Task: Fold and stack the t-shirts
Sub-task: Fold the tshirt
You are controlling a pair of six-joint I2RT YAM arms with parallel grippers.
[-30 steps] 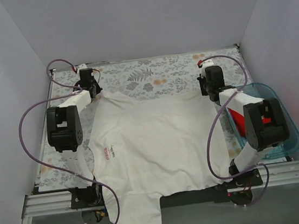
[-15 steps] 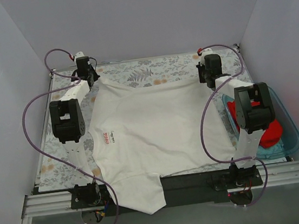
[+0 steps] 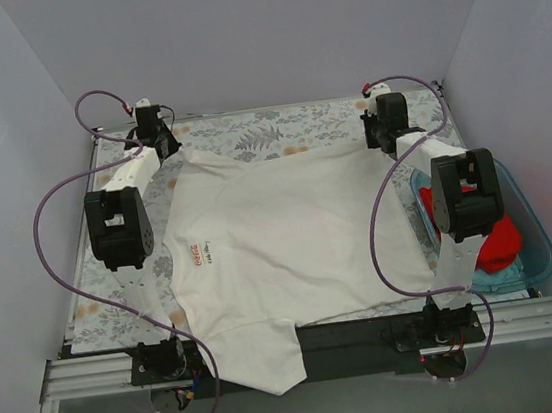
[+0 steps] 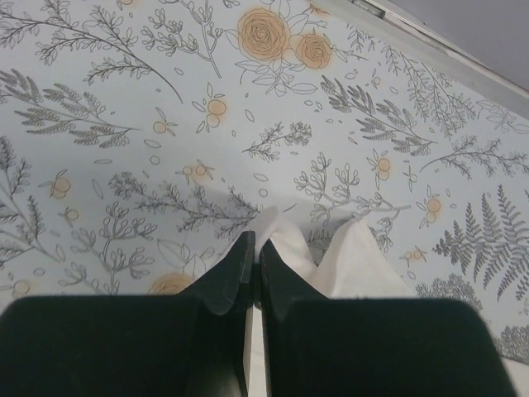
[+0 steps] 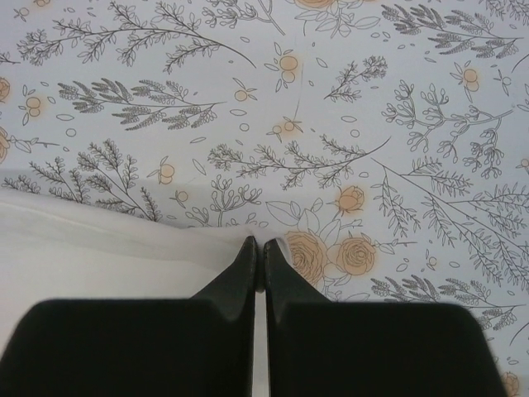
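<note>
The white t-shirt (image 3: 280,241) lies spread over the floral table cover, a small red script logo (image 3: 201,256) at its left and one sleeve hanging over the near edge. My left gripper (image 3: 171,151) is shut on its far left corner (image 4: 285,240). My right gripper (image 3: 383,143) is shut on its far right corner (image 5: 124,248). Both hold the far edge stretched near the back of the table. The red t-shirt (image 3: 492,240) lies crumpled in the blue tub (image 3: 538,250) at the right.
The floral cover (image 3: 277,131) shows beyond the shirt at the back and along the left. White walls stand close on three sides. The metal rail (image 3: 95,375) runs along the near edge by the arm bases.
Both grippers have pulled the shirt's far edge toward the back of the table, drawing the shirt flatter. The right arm now leaves the red shirt in the tub showing.
</note>
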